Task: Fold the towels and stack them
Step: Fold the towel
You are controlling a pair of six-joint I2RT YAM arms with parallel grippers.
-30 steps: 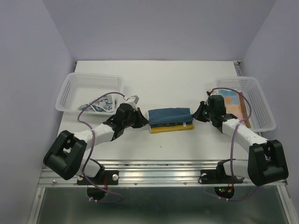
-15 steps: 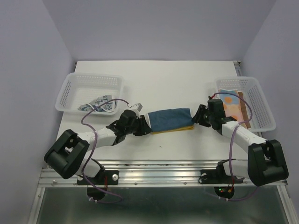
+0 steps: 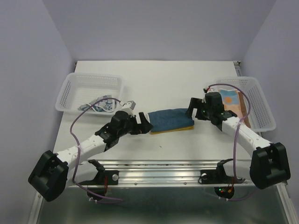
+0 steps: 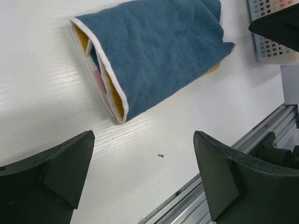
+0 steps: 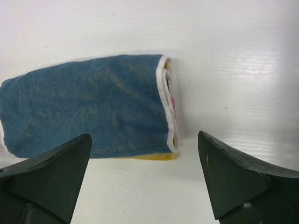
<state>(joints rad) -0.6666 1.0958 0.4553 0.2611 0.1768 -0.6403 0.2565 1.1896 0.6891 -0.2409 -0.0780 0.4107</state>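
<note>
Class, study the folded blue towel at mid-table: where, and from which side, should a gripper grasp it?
Probably the blue towel's white-trimmed layered end, approached from the left by the open left gripper, coming in low along the table. The layers lie exposed there, so one pinch should catch them all.

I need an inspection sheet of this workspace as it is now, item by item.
Surface: white table, bare around the stack.
Job's things: folded blue towel on a yellow towel at centre; patterned towel in left basket; printed towels in right basket.
Clutter: one small dark speck.
End effectors: left end effector and right end effector open, one at each end of the stack, holding nothing.
Cables: purple cables looped along both arms.
Surroundings: lavender walls; metal rail at near edge.
</note>
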